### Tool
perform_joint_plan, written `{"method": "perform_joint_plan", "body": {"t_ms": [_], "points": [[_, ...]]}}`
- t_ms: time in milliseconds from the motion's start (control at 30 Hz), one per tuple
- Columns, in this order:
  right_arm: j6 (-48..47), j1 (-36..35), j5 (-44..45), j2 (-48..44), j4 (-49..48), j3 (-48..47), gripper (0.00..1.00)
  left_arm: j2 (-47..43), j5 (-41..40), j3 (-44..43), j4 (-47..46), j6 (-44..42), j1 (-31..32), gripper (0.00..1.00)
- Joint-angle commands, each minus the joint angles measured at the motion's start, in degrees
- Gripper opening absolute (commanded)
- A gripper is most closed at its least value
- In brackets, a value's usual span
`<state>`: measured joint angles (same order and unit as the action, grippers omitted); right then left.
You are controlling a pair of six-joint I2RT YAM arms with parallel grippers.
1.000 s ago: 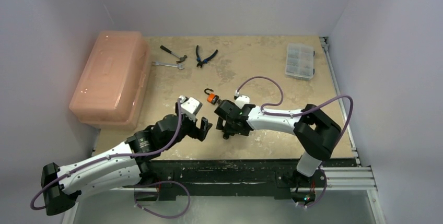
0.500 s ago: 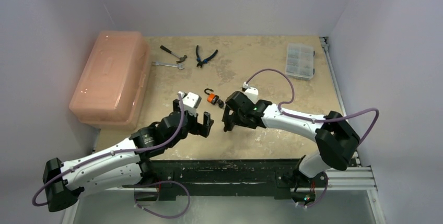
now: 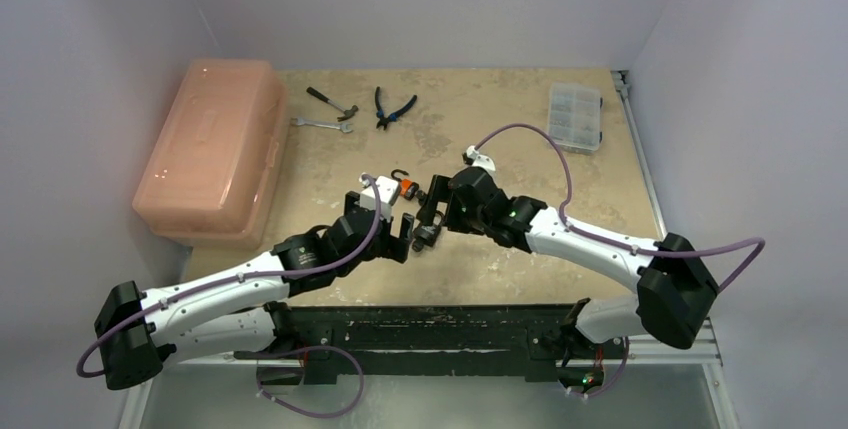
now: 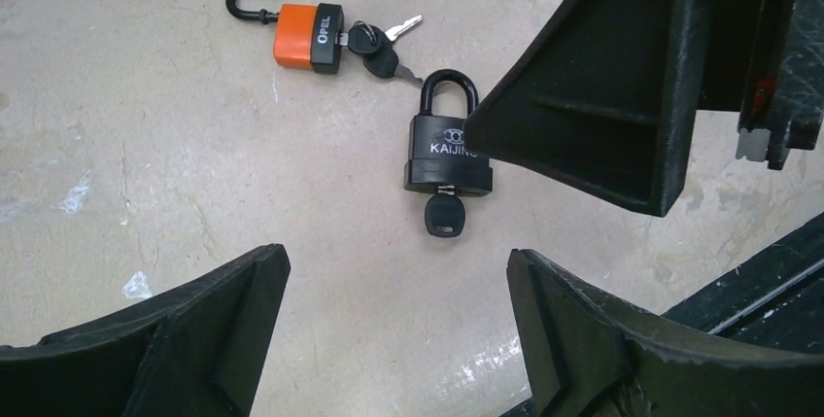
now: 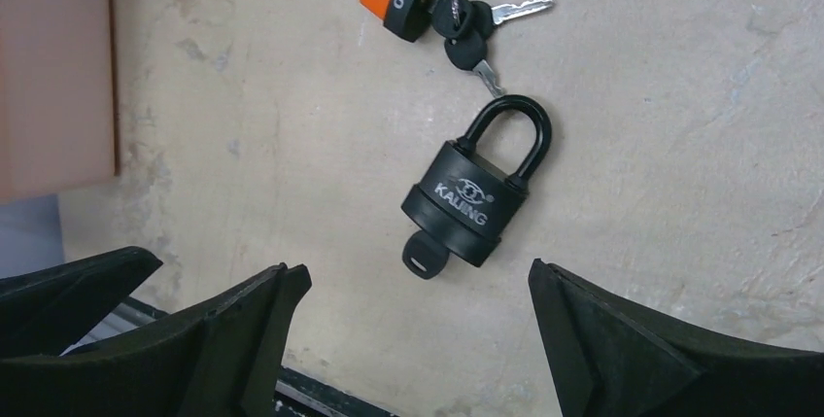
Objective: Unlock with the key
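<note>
The black padlock (image 5: 466, 205) lies flat on the table (image 3: 500, 139), near its front middle, with nothing touching it as far as the wrist views show. Its shackle goes into the body on both sides (so it looks locked). A black-headed key (image 5: 425, 256) sits in the keyhole at the bottom of the body.

Just beyond the shackle lies an orange padlock (image 4: 306, 36) with its shackle swung open. A small bunch of keys (image 4: 379, 48) hangs from its keyhole, and one of these keys nearly reaches the black shackle.

The left gripper (image 4: 398, 261) hovers over the black padlock with its jaws wide apart and nothing between them. The right gripper (image 5: 418, 273) hovers over the same padlock from the opposite side, its jaws also wide apart and holding nothing. In the left wrist view, one of its fingers (image 4: 602, 96) covers the padlock's right edge.

Farther away, a pink toolbox (image 3: 210, 149) stands at the left edge. A hammer (image 3: 332, 101), a wrench (image 3: 322, 124) and pliers (image 3: 393, 107) lie at the back. A clear organizer box (image 3: 575, 116) rests at the back right.
</note>
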<state>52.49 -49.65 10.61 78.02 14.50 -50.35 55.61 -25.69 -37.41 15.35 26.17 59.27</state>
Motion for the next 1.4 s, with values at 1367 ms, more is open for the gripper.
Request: {"method": "perform_joint_plan", "body": {"t_ms": [1367], "points": [[-1.8, 14.6, 5.6, -17.5, 16.3, 3.5, 0.99, 50.1, 17.1, -33.8, 11.7, -10.9, -7.1, 0.77]]}}
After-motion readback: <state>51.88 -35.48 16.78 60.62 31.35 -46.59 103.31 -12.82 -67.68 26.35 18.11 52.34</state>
